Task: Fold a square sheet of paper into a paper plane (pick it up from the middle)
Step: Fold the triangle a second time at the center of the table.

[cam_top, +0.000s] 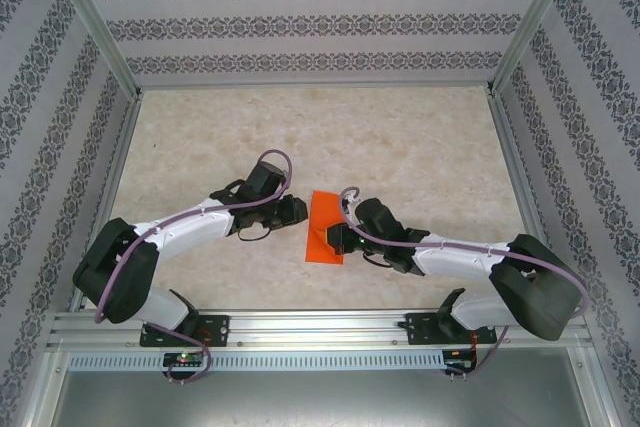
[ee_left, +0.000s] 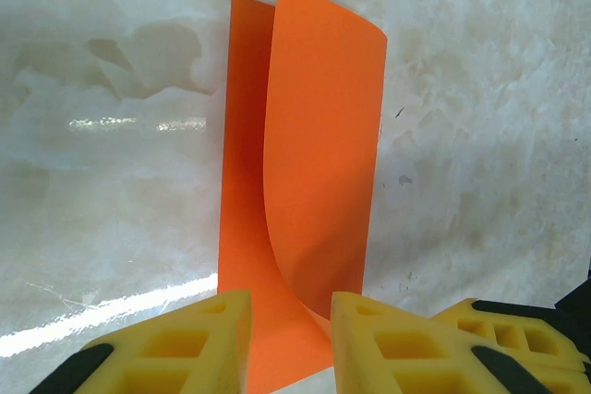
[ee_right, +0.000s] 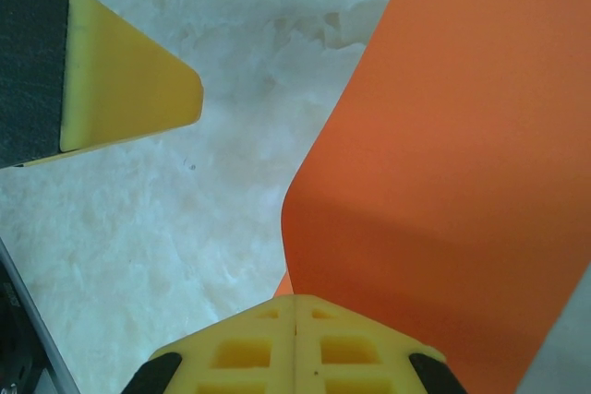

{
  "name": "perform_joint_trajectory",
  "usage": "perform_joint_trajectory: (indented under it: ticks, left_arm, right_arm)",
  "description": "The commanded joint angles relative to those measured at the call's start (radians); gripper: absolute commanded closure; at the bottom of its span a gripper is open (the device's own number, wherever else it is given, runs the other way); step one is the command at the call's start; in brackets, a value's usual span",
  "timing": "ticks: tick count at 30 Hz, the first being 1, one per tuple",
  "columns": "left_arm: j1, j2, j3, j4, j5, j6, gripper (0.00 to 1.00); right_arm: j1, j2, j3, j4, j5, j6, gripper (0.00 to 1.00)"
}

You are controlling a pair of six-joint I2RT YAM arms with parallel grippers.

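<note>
One sheet, no plane yet; the square sheet of paper [ee_left: 305,182] lies on the table [cam_top: 420,147] between the two arms, doubled over into a long strip; its upper flap [ee_left: 328,108] bows up off the lower layer, so we judge the fold is not pressed flat. The left gripper [ee_left: 291,302] sits at the strip's left long edge, fingers a narrow gap apart, orange showing between them, no clear grip. The right gripper [ee_right: 295,302] has its fingers fully together, tips right at the rising flap; pinching or just pressing, we cannot tell. We judge the paper to be very light, thin and springy; it is likely to skate on the smooth top; it creases for good and tears if yanked. We judge the best hold is a light pinch on the loose flap edge, with the other gripper pinning the fold line. No container is involved; the sheet rests directly on the table.
</note>
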Motion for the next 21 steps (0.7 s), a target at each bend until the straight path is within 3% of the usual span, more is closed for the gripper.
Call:
perform_joint_trajectory:
  ticks: [1,21]
  left_arm:
    - [0.007,-0.017,-0.002,0.028,0.016,0.009,0.69]
    - [0.007,-0.014,0.006,0.039,0.009,-0.006,0.7]
  right_arm:
    - [-0.013,0.01,-0.01,0.051,-0.022,0.021,0.97]
    - [-0.047,0.047,0.01,0.058,-0.043,0.057,0.98]
